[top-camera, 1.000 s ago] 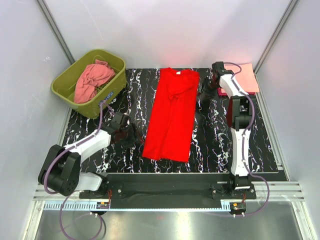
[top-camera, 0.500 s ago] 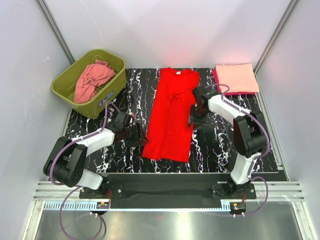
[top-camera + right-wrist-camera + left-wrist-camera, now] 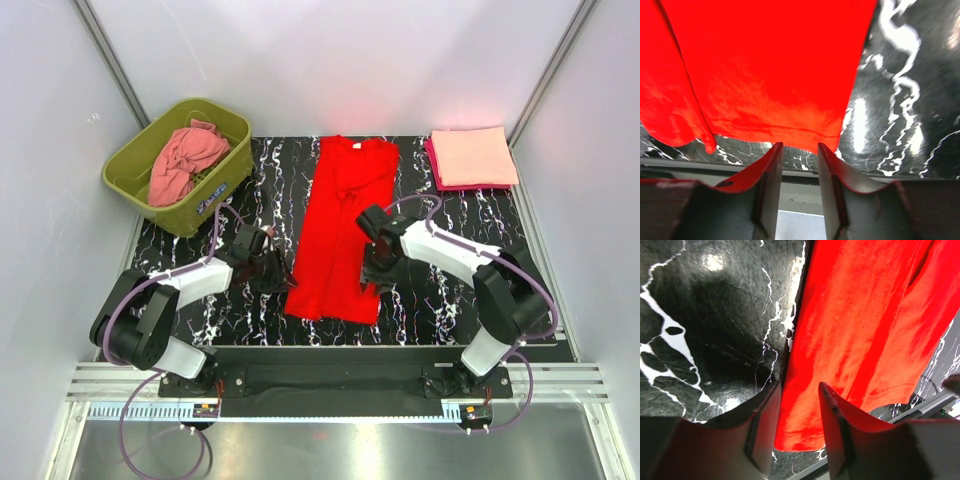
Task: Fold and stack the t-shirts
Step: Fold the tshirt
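A bright red t-shirt (image 3: 340, 235), folded into a long strip, lies flat down the middle of the black marbled table (image 3: 440, 300). My left gripper (image 3: 275, 272) is open at the strip's near left edge; the left wrist view shows the red cloth (image 3: 865, 325) between and beyond its fingers. My right gripper (image 3: 368, 278) is open at the near right corner; the right wrist view shows the hem (image 3: 775, 127) just past its fingertips. A pale peach shirt (image 3: 474, 156) lies folded on a magenta one (image 3: 433, 160) at the back right. A salmon-pink shirt (image 3: 183, 163) is bunched in the tub.
An olive-green plastic tub (image 3: 140, 150) stands at the back left corner. White walls with metal posts close in the table at the back and sides. The arm bases and a black rail (image 3: 340, 360) run along the near edge.
My right arm has swung from the folded stack at the back right forward to the red shirt's near right corner. My left gripper has edged right to the shirt's near left edge.
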Action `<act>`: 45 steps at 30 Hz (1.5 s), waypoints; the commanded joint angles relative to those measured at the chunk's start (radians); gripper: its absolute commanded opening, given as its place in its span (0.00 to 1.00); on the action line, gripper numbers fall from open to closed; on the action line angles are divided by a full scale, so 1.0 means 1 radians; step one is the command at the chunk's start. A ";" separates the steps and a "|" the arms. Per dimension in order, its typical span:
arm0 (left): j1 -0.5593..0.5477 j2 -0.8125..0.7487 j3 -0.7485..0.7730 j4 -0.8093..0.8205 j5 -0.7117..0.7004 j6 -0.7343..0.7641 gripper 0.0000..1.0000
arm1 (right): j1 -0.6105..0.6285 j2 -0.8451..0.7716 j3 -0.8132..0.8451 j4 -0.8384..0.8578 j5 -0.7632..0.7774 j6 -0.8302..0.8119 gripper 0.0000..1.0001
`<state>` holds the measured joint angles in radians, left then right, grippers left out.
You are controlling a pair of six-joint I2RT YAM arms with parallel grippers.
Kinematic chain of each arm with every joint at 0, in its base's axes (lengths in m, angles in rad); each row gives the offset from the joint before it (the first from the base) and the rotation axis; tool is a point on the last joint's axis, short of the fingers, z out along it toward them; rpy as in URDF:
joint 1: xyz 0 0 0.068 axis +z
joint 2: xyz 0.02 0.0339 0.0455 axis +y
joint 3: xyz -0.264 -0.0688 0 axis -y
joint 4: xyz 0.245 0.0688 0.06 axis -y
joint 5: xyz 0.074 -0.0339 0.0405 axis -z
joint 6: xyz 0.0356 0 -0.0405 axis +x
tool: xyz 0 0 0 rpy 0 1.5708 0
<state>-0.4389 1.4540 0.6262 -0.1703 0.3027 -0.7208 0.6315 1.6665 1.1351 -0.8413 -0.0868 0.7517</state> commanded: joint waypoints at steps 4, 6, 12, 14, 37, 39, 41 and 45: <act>-0.018 0.032 -0.008 0.005 -0.007 0.006 0.36 | 0.071 0.010 -0.035 -0.019 0.070 0.086 0.38; -0.023 0.040 -0.008 0.005 -0.008 0.006 0.32 | 0.085 0.018 -0.043 -0.021 0.079 0.090 0.37; -0.026 0.049 -0.028 0.017 -0.005 -0.008 0.08 | 0.099 0.042 -0.092 -0.018 0.119 0.097 0.32; -0.032 0.051 -0.031 0.023 -0.004 -0.019 0.02 | 0.100 0.044 -0.115 0.010 0.107 0.098 0.30; -0.093 -0.007 -0.089 0.025 -0.053 -0.123 0.00 | 0.102 -0.037 -0.235 -0.005 0.202 0.109 0.10; -0.101 -0.021 -0.095 0.032 -0.044 -0.138 0.00 | 0.102 -0.062 -0.209 -0.033 0.213 0.112 0.21; -0.104 -0.035 -0.100 0.037 -0.040 -0.146 0.00 | 0.103 -0.094 -0.190 -0.045 0.217 0.115 0.25; -0.110 -0.044 -0.102 0.035 -0.043 -0.154 0.00 | 0.111 -0.119 -0.140 -0.065 0.220 0.129 0.27</act>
<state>-0.5392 1.4277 0.5461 -0.0872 0.2890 -0.8658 0.7238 1.5967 0.9401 -0.8715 0.0792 0.8570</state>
